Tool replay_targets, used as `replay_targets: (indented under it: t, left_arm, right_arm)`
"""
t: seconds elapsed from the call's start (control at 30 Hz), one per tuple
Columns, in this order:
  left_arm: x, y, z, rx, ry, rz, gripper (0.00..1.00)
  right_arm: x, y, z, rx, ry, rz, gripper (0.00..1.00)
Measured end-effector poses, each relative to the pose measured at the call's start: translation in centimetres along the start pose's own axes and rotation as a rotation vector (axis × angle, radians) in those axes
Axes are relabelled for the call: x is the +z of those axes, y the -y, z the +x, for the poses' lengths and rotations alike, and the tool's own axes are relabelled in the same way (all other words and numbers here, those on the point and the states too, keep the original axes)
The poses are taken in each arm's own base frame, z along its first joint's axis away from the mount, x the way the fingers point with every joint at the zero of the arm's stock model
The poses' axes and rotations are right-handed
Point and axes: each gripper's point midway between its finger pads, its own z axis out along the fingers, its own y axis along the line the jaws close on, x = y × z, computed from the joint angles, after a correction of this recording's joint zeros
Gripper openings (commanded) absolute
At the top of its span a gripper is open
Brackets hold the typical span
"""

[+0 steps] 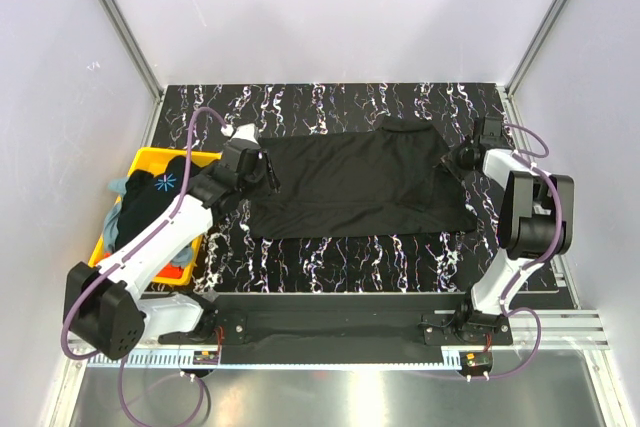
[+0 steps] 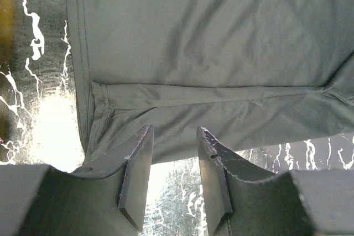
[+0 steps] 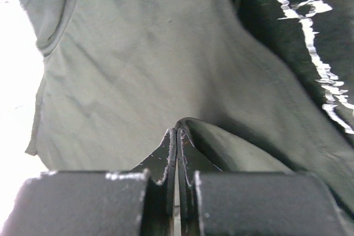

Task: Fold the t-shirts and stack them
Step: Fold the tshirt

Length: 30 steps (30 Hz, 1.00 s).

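T-shirt (image 1: pixel 350 182) lay spread on table (image 1: pixel 330 262), left gripper (image 1: pixel 270 175) at its left edge, right gripper (image 1: pixel 457 161) at its right, bin (image 1: pixel 148 158) further left held heaped shirts (image 1: pixel 140 209).

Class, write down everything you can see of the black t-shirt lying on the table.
The black t-shirt is plain, soft, thin cloth, lightly creased, with no print visible. It lies spread nearly flat on the marbled table, hem toward the left arm, sleeves and neck toward the right. A stitched edge shows in the left wrist view. The right claw is shut, pinching a raised fold near the neck end. The left claw is open just over the hem corner, not gripping.
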Motion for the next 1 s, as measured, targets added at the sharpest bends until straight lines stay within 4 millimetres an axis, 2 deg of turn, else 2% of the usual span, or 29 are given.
replay_targets:
  t: [0.3,0.57,0.87,1.0]
  left_arm:
    - [0.4,-0.1,0.3,-0.008,-0.014,-0.010,0.42]
    - [0.7,-0.3,0.5,-0.014,-0.018,-0.022,0.43]
    - [2.1,-1.9,3.3,-0.029,-0.094,-0.078,0.43]
    - [2.2,-2.2,3.5,-0.033,-0.097,-0.091,0.43]
  right_arm:
    - [1.2,-1.9,0.8,0.068,-0.042,-0.079,0.03]
    - [2.7,-2.1,1.8,0.100,-0.068,-0.081,0.02]
    - [2.7,-4.1,1.7,0.056,-0.053,-0.142,0.02]
    - [2.8,-4.9,2.0,0.037,-0.054,-0.165,0.03]
